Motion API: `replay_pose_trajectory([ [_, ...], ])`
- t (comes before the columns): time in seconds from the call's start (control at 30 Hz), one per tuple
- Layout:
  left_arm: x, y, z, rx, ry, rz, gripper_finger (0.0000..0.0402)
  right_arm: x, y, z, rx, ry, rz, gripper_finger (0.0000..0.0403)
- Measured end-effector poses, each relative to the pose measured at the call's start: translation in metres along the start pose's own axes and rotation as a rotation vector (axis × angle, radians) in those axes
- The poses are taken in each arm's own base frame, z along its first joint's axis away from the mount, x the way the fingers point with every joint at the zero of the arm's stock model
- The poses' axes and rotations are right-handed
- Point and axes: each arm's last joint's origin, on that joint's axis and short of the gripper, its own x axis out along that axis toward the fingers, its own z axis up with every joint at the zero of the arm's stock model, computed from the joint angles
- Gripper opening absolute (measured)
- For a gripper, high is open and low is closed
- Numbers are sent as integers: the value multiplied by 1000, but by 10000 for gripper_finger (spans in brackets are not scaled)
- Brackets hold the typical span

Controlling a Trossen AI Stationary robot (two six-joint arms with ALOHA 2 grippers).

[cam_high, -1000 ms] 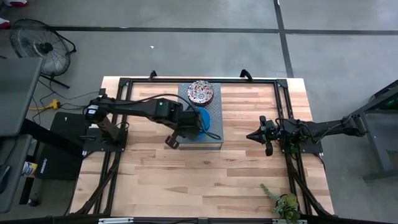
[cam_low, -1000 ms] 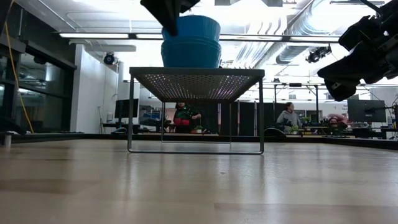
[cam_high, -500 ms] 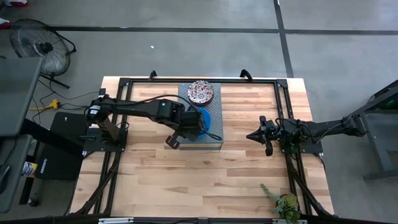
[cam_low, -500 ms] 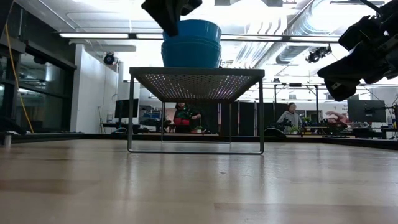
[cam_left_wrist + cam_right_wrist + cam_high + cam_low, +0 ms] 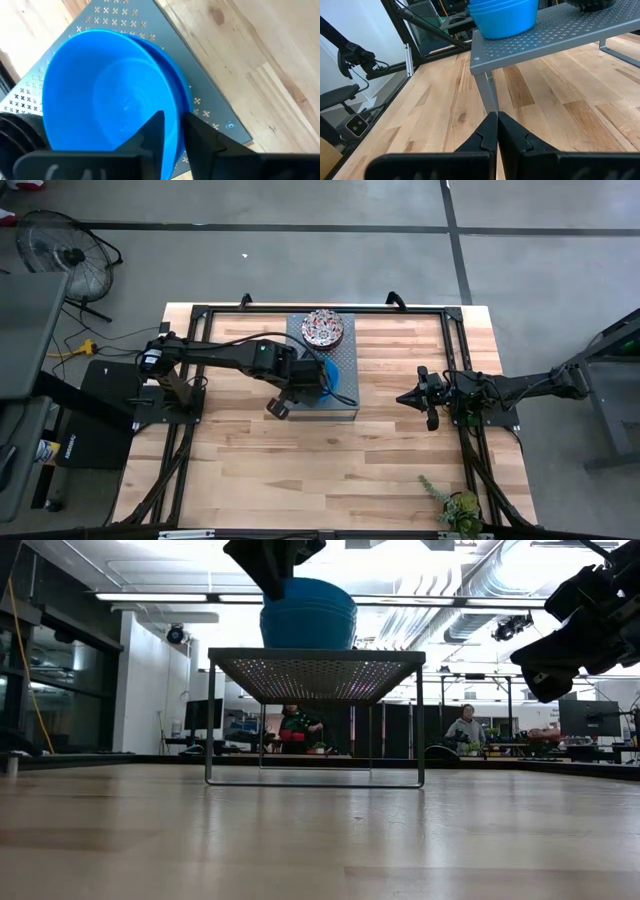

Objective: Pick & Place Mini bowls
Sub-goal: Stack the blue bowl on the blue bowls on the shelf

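A stack of bright blue mini bowls stands on a raised grey perforated shelf. It also shows in the low view and the right wrist view. A stack of red-and-dark patterned bowls stands at the shelf's far end. My left gripper is over the blue stack, opening to let go of the top blue bowl. My right gripper is shut and empty, hanging above the table right of the shelf. My left gripper is letting go of the top blue bowl's rim, one finger inside the bowl and one outside its wall. The fingers come from above, slanting down. The bowl sits nested in the blue bowls below it, slightly tilted.
The shelf stands on thin legs with open room beneath it. A black frame runs round the wooden table. A small green plant sits at the near right corner. People show in the room far behind.
My left gripper has gone down a little with the top blue bowl. The bowl stood higher above the stack a second ago and has now sunk into the bowls beneath it.
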Motion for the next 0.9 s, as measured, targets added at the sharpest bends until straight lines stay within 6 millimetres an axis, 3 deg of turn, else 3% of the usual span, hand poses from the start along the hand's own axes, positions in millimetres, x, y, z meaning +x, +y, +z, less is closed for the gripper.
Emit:
replay_pose_trajectory([
  [0.47, -8, 5, 1, 15, 11, 67, 187, 0, 0, 0, 0, 0, 0, 0],
  [0.73, -32, 16, 6, -4, -61, 133, 198, 0, 0, 0, 0, 0, 0, 0],
  [0.9, -41, 26, 7, -138, -133, 182, 198, 0, 0, 0, 0, 0, 0, 0],
])
